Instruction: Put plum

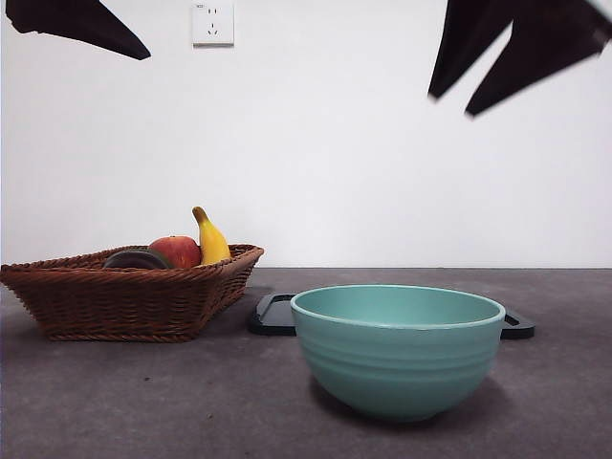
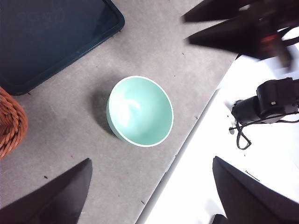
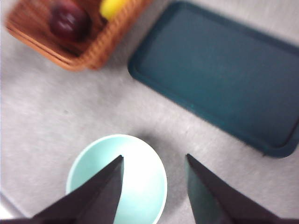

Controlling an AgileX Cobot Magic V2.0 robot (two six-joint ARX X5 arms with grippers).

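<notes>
Presently, both arms are raised above the grey table. The left gripper hangs high to the left of the pale green ceramic bowl, its two black jaws spread wide apart with nothing between them. The right gripper also hangs over the table near the bowl, jaws parted and holding nothing; its wrist view is blurred.

The glossy dark maroon plum lies inside the brown woven wicker basket, untouched by either gripper. From the front only its dark top shows above the basket rim, just beside a red-orange apple, with a yellow banana leaning upright beside the apple.

The bowl stands upright and empty on the table, well apart from the basket. A dark flat rectangular tray with a raised rim lies behind the bowl, between bowl and basket line, nothing on it. A white wall socket is mounted on the wall behind.
</notes>
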